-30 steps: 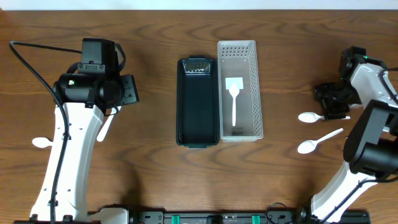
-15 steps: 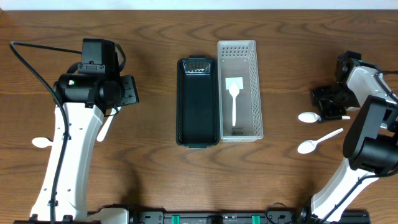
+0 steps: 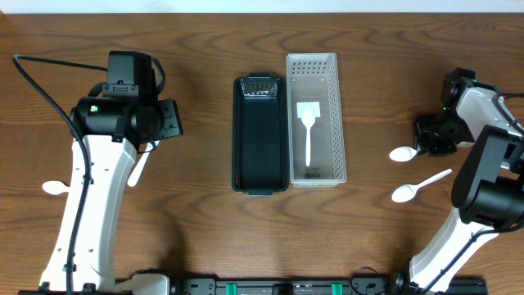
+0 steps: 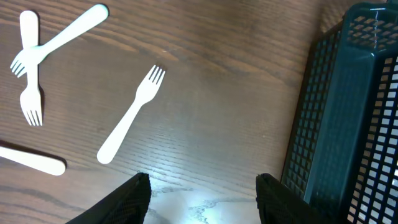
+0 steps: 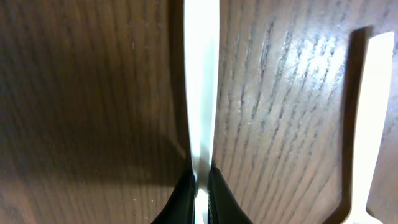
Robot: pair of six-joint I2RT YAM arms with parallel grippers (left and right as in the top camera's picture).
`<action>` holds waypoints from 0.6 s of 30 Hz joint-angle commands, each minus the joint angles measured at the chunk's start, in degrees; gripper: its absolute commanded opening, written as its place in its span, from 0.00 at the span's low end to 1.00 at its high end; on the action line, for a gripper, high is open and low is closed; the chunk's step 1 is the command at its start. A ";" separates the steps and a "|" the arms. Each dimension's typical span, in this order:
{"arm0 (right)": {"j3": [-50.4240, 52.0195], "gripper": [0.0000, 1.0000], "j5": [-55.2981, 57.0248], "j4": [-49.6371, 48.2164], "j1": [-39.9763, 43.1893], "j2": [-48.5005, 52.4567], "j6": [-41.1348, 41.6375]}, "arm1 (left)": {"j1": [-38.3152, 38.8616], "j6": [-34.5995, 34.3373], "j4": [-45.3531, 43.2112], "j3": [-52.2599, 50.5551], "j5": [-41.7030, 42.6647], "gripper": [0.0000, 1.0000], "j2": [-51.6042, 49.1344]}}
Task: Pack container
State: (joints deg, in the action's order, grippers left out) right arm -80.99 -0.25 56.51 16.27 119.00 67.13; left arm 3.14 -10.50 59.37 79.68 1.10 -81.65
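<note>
Wooden table (image 3: 205, 49) seen from overhead, with two long baskets standing side by side and touching at the centre of the frame. The dark mesh basket (image 3: 260, 135) is on the left, its mesh floor in full view. The white perforated basket (image 3: 315, 119) is on the right and reaches slightly higher in the frame. It holds one white utensil (image 3: 308, 131), which lies lengthwise with its rounded head toward the top and its handle toward the bottom. The left gripper (image 4: 202, 199) hangs above bare wood at the left of the frame. In its wrist view the fingers (image 4: 134, 199) are spread wide and hold nothing, and the wall of the dark mesh basket fills the right edge. The right gripper (image 3: 431, 139) sits low at the right edge of the overhead frame. In its wrist view the fingertips (image 5: 183, 193) are pinched together on the handle of a white spoon (image 5: 200, 93), whose bowl (image 3: 404, 153) rests on the table just left of the gripper. A second spoon (image 3: 417, 188) lies diagonally below it, apart from the gripper. A third spoon (image 3: 54, 188) lies at the far left. In the left wrist view a single fork (image 4: 130, 115) lies diagonally at centre left, two crossed forks (image 4: 30, 68) lie at the upper left, and a white handle end (image 4: 31, 160) shows at the lower left.
</note>
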 commanded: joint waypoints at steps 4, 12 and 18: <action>0.50 0.01 -2.40 0.15 0.04 1.57 -2.12 | -0.24 0.11 0.15 0.44 -0.50 0.57 -0.13; -10.05 0.01 -1.20 4.13 -5.51 -7.82 -9.81 | -0.24 0.11 0.15 0.44 -0.50 0.57 -0.13; -19.61 0.01 -0.98 4.13 -16.79 -14.34 -15.91 | -0.24 0.11 0.13 0.44 -0.50 0.58 -0.13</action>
State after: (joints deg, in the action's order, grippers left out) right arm -96.88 -1.50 60.27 4.64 108.97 55.79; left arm 3.14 -10.50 59.37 79.68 1.10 -81.65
